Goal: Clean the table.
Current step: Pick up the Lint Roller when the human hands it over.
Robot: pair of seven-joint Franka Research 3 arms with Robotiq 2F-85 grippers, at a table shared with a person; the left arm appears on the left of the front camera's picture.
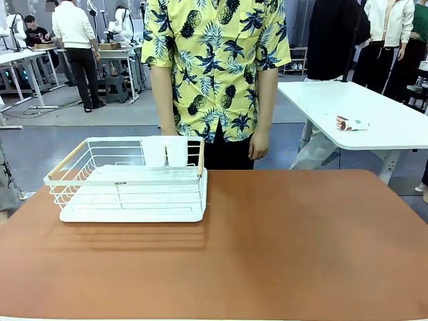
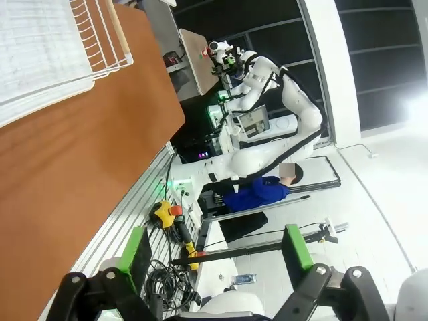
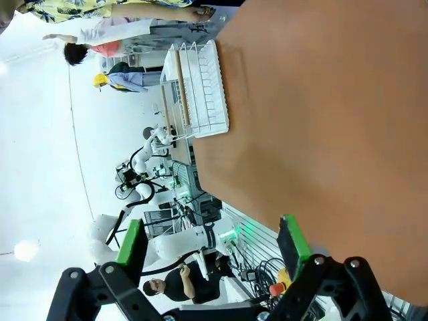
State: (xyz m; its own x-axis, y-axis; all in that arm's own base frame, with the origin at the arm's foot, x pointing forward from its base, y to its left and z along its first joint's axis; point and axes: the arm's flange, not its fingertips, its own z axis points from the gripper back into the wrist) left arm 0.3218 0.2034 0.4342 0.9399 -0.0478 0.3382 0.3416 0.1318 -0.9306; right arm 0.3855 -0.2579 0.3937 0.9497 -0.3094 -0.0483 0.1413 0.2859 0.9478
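The reddish-brown table (image 1: 281, 247) spans the front view, with a bare top apart from a white wire dish rack (image 1: 130, 182) at its left rear. A person in a yellow patterned shirt (image 1: 214, 63) stands at the far edge, hands hanging down. In the left wrist view my left gripper (image 2: 215, 251) is open, green pads apart, off the table's (image 2: 73, 167) edge with nothing between the fingers. The right wrist view has my right gripper (image 3: 212, 244) open too, by the table's (image 3: 321, 107) near edge, the rack (image 3: 200, 90) farther off.
Two white cups (image 1: 166, 151) stand in the rack's back holder. A white-topped table (image 1: 374, 114) with a small wrapped item (image 1: 352, 124) stands at the back right. Cables and a handheld controller (image 2: 175, 224) lie below the table's edge.
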